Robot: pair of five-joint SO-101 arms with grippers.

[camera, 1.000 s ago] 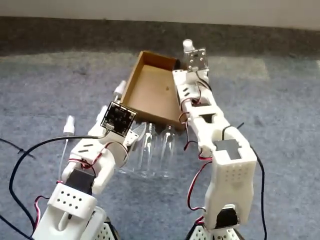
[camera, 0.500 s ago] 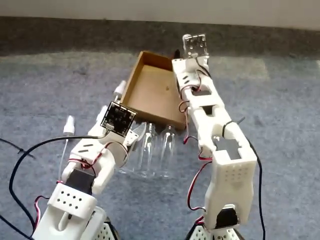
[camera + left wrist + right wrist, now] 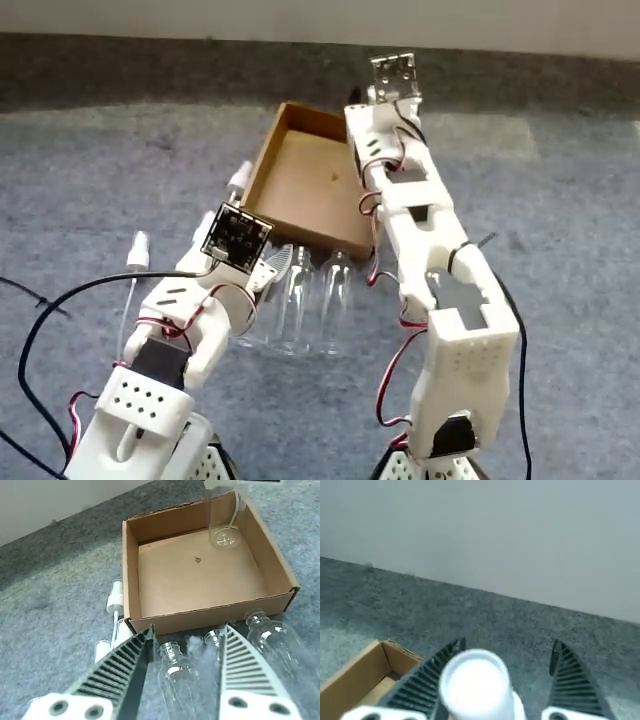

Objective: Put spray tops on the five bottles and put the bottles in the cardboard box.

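On grey carpet [image 3: 100, 180] the left gripper [image 3: 187, 630] and right gripper [image 3: 507, 647] gape; the bare bottles [image 3: 176, 672] look light, slick, thin-walled, best pinched at the stiff neck.

A grey carpeted worktop [image 3: 90, 170] lies beneath and all around the right gripper [image 3: 507, 650]. Beyond the gripper, a darker strip [image 3: 150, 60] runs along the foot of a pale wall [image 3: 520, 530].

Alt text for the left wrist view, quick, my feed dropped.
The left gripper, open, hangs over clear uncapped bottles lying on grey carpet. Beyond them sits the open cardboard box, with a bottle containing a spray tube at its far corner. Loose spray tops lie beside the box.
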